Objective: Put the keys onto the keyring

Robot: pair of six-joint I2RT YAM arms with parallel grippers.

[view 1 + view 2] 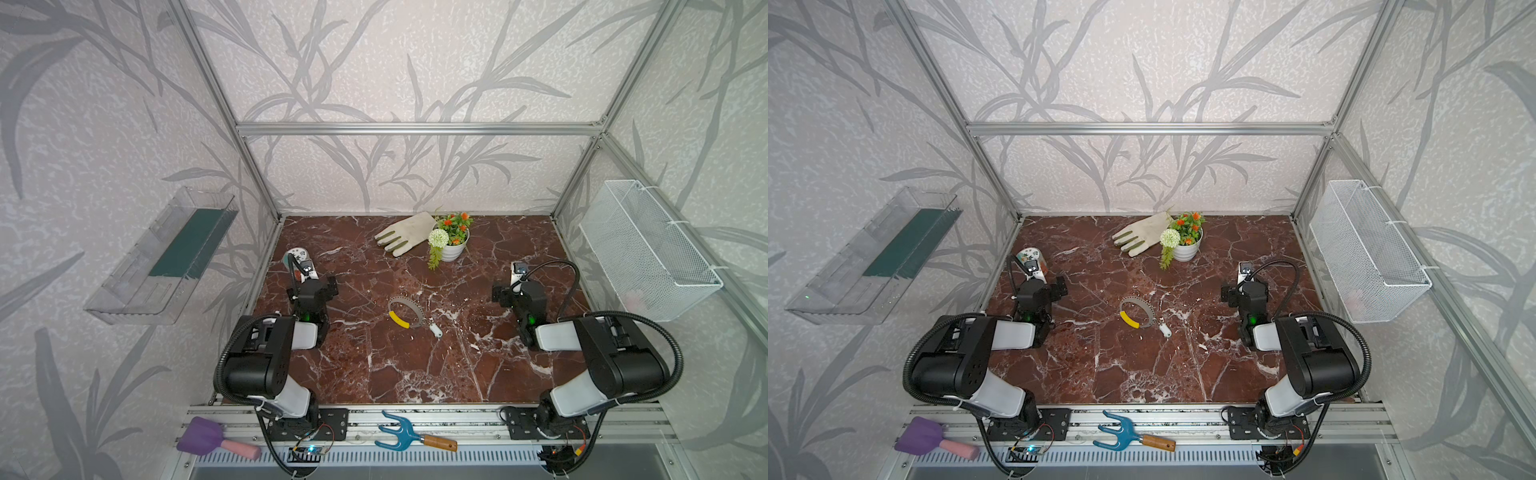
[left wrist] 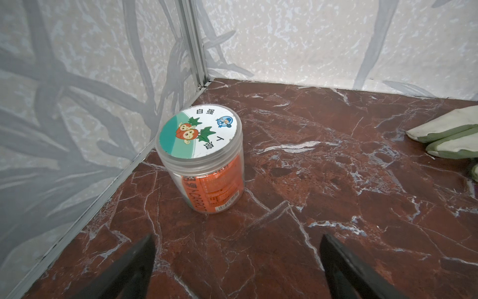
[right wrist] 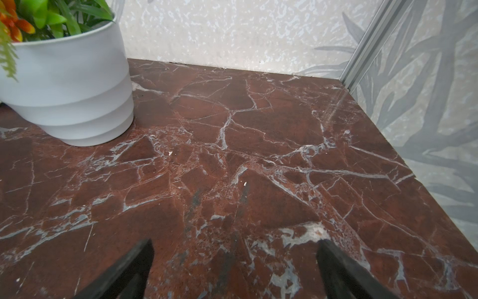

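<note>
Left wrist view: left gripper (image 2: pixel 238 236) fingers spread wide, empty; right gripper (image 3: pixel 236 240) likewise. Keyring (image 1: pixel 399 319) lies on marble table (image 1: pixel 374 365), keys (image 1: pixel 435 329) just beside it.

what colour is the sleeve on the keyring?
Yellow; the sleeve on the grey keyring shows best in a top view.

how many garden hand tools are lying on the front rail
2. A purple trowel with a pink handle lies at the left end of the front rail; a blue hand fork with a wooden handle lies near its middle. None seems hidden.
</note>
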